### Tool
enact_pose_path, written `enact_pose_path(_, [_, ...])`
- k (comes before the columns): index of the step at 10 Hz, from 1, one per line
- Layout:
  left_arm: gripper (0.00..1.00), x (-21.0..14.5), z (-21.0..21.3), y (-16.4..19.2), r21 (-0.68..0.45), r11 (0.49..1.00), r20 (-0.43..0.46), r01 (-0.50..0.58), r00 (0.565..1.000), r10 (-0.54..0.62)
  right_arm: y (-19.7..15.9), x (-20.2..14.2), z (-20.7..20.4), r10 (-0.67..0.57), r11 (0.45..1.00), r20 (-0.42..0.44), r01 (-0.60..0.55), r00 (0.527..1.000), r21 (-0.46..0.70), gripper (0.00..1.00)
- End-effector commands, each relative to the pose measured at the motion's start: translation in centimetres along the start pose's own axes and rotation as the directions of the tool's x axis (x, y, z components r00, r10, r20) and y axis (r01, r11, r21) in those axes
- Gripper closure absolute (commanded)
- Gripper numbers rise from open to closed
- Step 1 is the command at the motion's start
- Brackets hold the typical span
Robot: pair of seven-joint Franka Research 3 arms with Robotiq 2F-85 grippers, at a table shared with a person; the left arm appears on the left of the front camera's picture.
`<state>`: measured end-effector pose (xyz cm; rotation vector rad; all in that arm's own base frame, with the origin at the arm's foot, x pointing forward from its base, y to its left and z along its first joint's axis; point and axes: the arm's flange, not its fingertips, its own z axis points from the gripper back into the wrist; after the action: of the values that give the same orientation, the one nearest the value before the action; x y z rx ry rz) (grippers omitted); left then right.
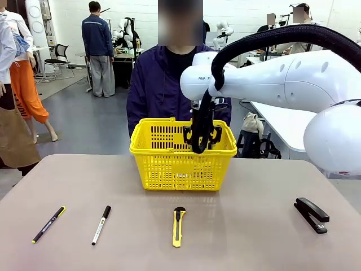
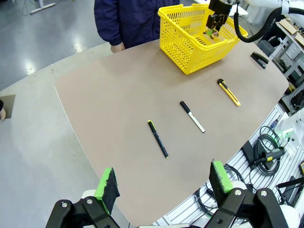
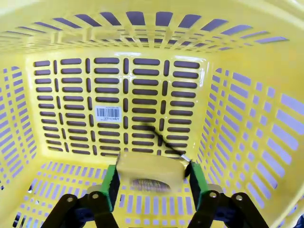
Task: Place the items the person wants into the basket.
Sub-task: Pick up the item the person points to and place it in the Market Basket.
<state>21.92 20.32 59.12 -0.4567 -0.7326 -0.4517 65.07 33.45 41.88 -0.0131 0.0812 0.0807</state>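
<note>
The yellow basket (image 1: 169, 166) (image 2: 187, 50) stands at the far middle of the table, in front of the person (image 1: 161, 84). My right gripper (image 1: 201, 145) (image 2: 214, 27) hangs inside the basket. In the right wrist view its green pads (image 3: 111, 183) stand wide, and the yellow tape measure (image 3: 149, 172) sits blurred between them over the basket floor (image 3: 118, 85), a thin gap at one pad. My left gripper (image 2: 164, 183) is open and high over the near table corner. The black pen (image 1: 48, 224) (image 2: 157, 138) lies front left. The black stapler (image 1: 311, 214) (image 2: 259, 60) lies front right.
A white marker (image 1: 101, 224) (image 2: 192, 116) and a yellow utility knife (image 1: 178, 226) (image 2: 229, 91) lie along the front of the table between pen and stapler. The person's hand (image 2: 116, 46) rests at the far edge. Cables run beside the table.
</note>
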Motion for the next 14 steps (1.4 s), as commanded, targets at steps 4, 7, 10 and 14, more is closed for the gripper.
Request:
enact_pose_path(4, [0.0,-0.1,0.0,0.0,-0.013,1.0,0.008,0.01,1.0,-0.01,0.5,1.2,0.7,0.01,1.0,0.0,-0.01,1.0,0.003,0.0])
enact_pose_path(7, [0.0,-0.1,0.0,0.0,-0.013,1.0,0.008,0.01,1.0,-0.01,-1.6,-3.9,7.5,0.039,0.991,0.042,-0.044,0.998,0.126,0.0])
enact_pose_path(10, [0.0,-0.1,0.0,0.0,-0.013,1.0,0.008,0.01,1.0,-0.01,-9.2,-19.6,17.5,0.061,0.979,0.15,-0.088,0.987,0.184,0.0])
enact_pose_path(14, [0.0,-0.1,0.0,0.0,-0.013,1.0,0.008,0.01,1.0,-0.01,-14.8,-28.3,14.2,0.183,0.983,0.137,-0.185,0.973,0.001,0.0])
